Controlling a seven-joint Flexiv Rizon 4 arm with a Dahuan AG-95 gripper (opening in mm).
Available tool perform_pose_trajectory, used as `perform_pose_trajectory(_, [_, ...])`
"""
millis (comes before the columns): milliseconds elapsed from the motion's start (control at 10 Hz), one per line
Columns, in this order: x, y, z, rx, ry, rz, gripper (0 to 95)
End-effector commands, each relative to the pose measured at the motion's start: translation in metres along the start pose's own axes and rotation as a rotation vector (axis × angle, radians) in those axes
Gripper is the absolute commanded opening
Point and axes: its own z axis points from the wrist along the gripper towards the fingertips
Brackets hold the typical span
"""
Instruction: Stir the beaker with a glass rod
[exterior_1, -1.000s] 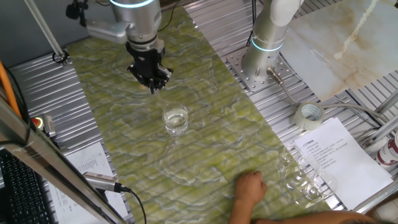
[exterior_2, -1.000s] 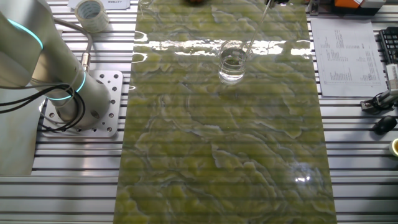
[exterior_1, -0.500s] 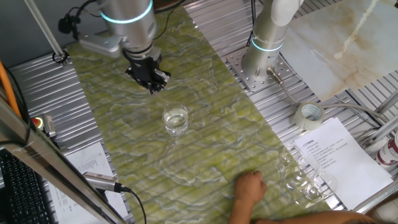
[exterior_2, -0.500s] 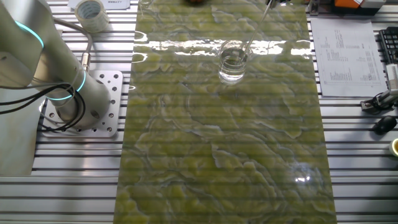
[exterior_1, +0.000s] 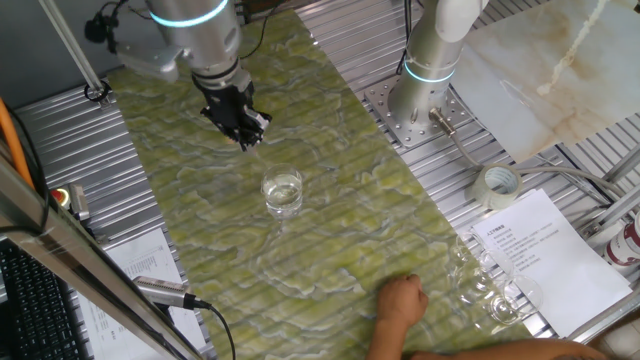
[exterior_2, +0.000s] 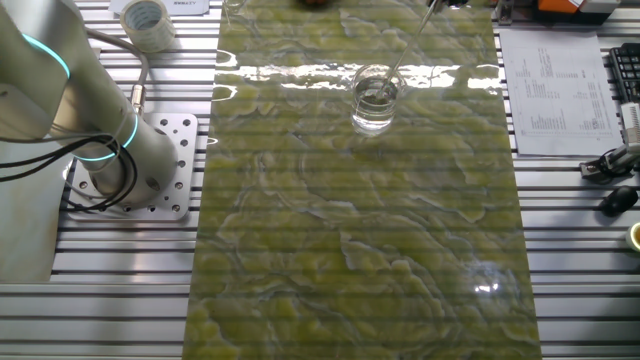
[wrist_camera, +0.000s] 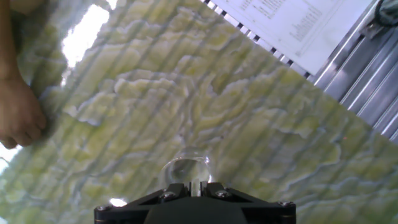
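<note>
The beaker (exterior_1: 282, 192) is a short clear glass standing on the green marbled mat, with a little liquid in it. It also shows in the other fixed view (exterior_2: 374, 100) and in the hand view (wrist_camera: 185, 169). My gripper (exterior_1: 247, 140) hangs above and to the upper left of it, shut on the glass rod (exterior_2: 408, 48). The rod slants down from the fingers into the beaker's mouth. In the hand view my gripper (wrist_camera: 194, 185) pinches the rod's top just above the beaker. The rod is too faint to make out in the first fixed view.
A person's hand (exterior_1: 400, 300) rests on the mat's near edge, also in the hand view (wrist_camera: 18, 118). A cluster of round glass vessels (exterior_1: 490, 290), a tape roll (exterior_1: 498, 183) and printed sheets (exterior_1: 545, 250) lie to the right. The arm's base (exterior_1: 425, 90) stands behind.
My gripper has turned a little in place while holding the rod. The rod's lower end has moved slightly within the beaker. The beaker has stayed put.
</note>
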Motion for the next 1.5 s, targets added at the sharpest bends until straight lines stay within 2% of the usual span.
perform_pose_trajectory(100, [-0.0004, 0.0001, -0.0001, 0.051, -0.001, -0.058, 0.0])
perform_pose_trajectory(200, [-0.0004, 0.0001, -0.0001, 0.066, 0.012, -0.066, 0.0])
perform_pose_trajectory(400, [-0.0006, 0.0002, 0.0001, 0.073, 0.031, -0.057, 0.0])
perform_pose_trajectory(700, [-0.0006, 0.0001, 0.0002, 0.062, 0.044, -0.038, 0.0])
perform_pose_trajectory(1100, [-0.0006, 0.0001, 0.0002, 0.034, 0.009, -0.02, 0.0])
perform_pose_trajectory(1500, [-0.0007, 0.0001, 0.0001, 0.059, -0.017, -0.066, 0.0])
